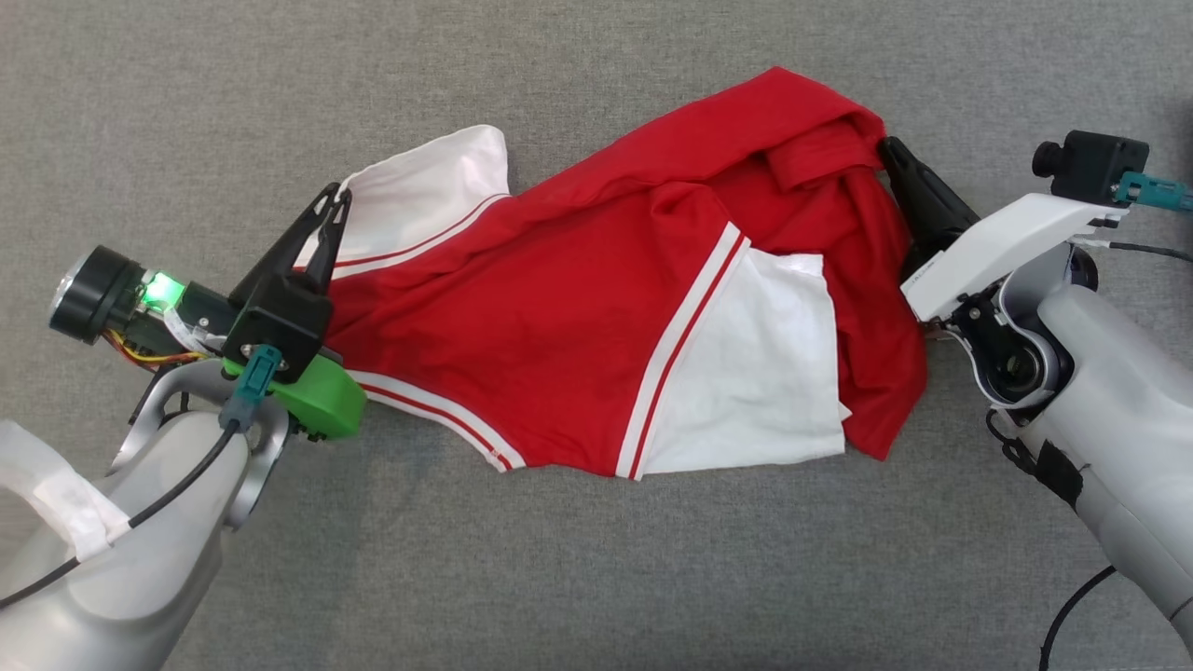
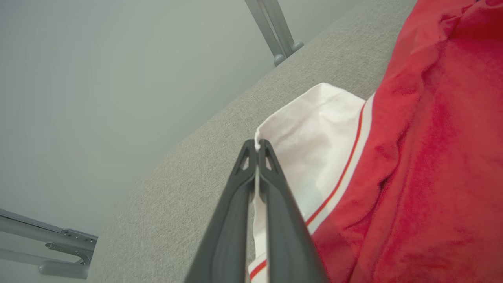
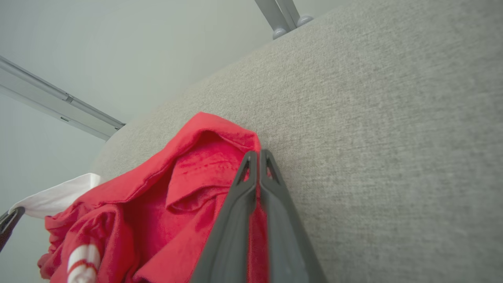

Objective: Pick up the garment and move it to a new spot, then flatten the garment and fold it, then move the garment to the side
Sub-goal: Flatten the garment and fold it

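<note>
A crumpled red-and-white cotton shirt [image 1: 578, 308] lies across the grey fabric worktop [image 1: 596, 578]. The left gripper [image 1: 334, 198] has its fingers [image 2: 232, 220] clenched on the white sleeve's edge. The right gripper [image 1: 885, 147] pinches red fabric near the collar, fingers [image 3: 283, 236] pressed together.

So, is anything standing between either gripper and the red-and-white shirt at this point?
Nothing visible does. The left gripper is shut on the edge of the white sleeve, and the right gripper is shut on red fabric at the collar end of the shirt.
</note>
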`<state>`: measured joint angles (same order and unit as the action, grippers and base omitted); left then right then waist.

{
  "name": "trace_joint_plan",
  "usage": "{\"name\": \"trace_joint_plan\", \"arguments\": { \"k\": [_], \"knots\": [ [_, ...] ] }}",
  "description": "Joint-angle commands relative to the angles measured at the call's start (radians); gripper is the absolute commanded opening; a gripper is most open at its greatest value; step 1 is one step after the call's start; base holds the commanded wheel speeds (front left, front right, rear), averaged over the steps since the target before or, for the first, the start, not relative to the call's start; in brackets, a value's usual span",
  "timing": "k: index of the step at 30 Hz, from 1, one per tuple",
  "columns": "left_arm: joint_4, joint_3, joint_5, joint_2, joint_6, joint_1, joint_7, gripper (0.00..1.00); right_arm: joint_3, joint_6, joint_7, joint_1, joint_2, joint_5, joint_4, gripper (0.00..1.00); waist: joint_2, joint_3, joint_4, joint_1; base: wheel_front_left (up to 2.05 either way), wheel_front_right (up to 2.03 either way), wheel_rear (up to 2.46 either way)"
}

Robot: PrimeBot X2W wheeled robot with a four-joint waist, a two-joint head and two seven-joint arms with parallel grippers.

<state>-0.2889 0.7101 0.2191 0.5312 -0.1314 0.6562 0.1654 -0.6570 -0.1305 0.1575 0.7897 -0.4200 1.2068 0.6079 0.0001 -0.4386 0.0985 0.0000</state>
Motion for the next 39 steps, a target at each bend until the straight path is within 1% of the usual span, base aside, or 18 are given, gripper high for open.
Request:
{"name": "trace_joint_plan", "arguments": {
  "k": [1,3,6,10,13,15,17,22,24,28,31,33,35,38,39],
  "knots": [
    [0.002,-0.009,0.001,0.011,-0.010,0.014,0.011,0.00,-0.023,0.000,0.019,0.009,-0.018,-0.009,-0.004,0.00,-0.0001,0.006,-0.005,0.0000,0.00,0.00,0.00],
    [0.012,-0.027,0.010,0.021,-0.019,0.021,0.031,0.00,-0.068,0.000,0.054,0.032,-0.058,-0.038,-0.021,0.00,-0.0001,0.016,-0.014,0.0000,0.00,0.00,0.00],
    [0.031,-0.053,0.022,0.039,-0.029,0.026,0.050,0.00,-0.098,0.000,0.081,0.053,-0.093,-0.058,-0.041,0.00,-0.0001,0.031,-0.022,0.0000,0.00,0.00,0.00],
    [0.061,-0.084,0.034,0.071,-0.036,0.037,0.062,0.00,-0.118,0.000,0.098,0.073,-0.129,-0.057,-0.070,0.00,-0.0001,0.050,-0.034,0.0000,0.00,0.00,0.00],
    [0.081,-0.097,0.032,0.090,-0.040,0.048,0.068,0.00,-0.118,0.000,0.105,0.095,-0.160,-0.078,-0.086,0.00,-0.0001,0.064,-0.039,0.0000,0.00,0.00,0.00],
    [0.096,-0.106,0.023,0.108,-0.039,0.064,0.071,0.00,-0.103,0.000,0.108,0.107,-0.175,-0.097,-0.099,0.00,-0.0001,0.076,-0.042,0.0000,0.00,0.00,0.00],
    [0.121,-0.117,0.015,0.121,-0.037,0.087,0.077,0.00,-0.056,0.000,0.108,0.124,-0.192,-0.132,-0.125,0.00,-0.0001,0.092,-0.047,0.0000,0.00,0.00,0.00],
    [0.187,-0.152,0.003,0.154,-0.027,0.156,0.089,0.00,0.060,0.000,0.108,0.127,-0.238,-0.262,-0.210,0.00,-0.0001,0.149,-0.061,0.0000,0.00,0.00,0.00],
    [0.209,-0.158,-0.004,0.166,-0.018,0.183,0.093,0.00,0.084,0.000,0.108,0.125,-0.259,-0.307,-0.244,0.00,-0.0001,0.175,-0.068,0.0000,0.00,0.00,0.00],
    [0.242,-0.166,-0.014,0.185,0.011,0.251,0.083,0.00,0.096,0.000,0.108,0.131,-0.306,-0.356,-0.299,0.00,-0.0001,0.221,-0.080,0.0000,0.00,0.00,0.00],
    [0.254,-0.166,-0.008,0.188,0.044,0.314,0.056,0.00,0.083,0.000,0.100,0.148,-0.331,-0.353,-0.321,0.00,-0.0001,0.232,-0.084,0.0000,0.00,0.00,0.00],
    [0.248,-0.160,0.010,0.169,0.080,0.372,0.029,0.00,0.074,0.000,0.076,0.177,-0.354,-0.351,-0.327,0.00,-0.0001,0.218,-0.080,0.0000,0.00,0.00,0.00],
    [0.214,-0.147,0.010,0.155,0.123,0.447,0.001,0.00,0.064,0.000,0.046,0.219,-0.362,-0.354,-0.328,0.00,-0.0001,0.186,-0.072,0.0000,0.00,0.00,0.00],
    [0.116,-0.131,0.011,0.112,0.185,0.585,-0.012,0.00,0.046,0.000,0.002,0.325,-0.340,-0.361,-0.300,0.00,-0.0001,0.119,-0.070,0.0000,0.00,0.00,0.00],
    [0.081,-0.120,-0.005,0.099,0.198,0.629,-0.007,0.00,0.038,0.000,-0.009,0.358,-0.331,-0.369,-0.282,0.00,-0.0001,0.098,-0.069,0.0000,0.00,0.00,0.00]
  ]
}}
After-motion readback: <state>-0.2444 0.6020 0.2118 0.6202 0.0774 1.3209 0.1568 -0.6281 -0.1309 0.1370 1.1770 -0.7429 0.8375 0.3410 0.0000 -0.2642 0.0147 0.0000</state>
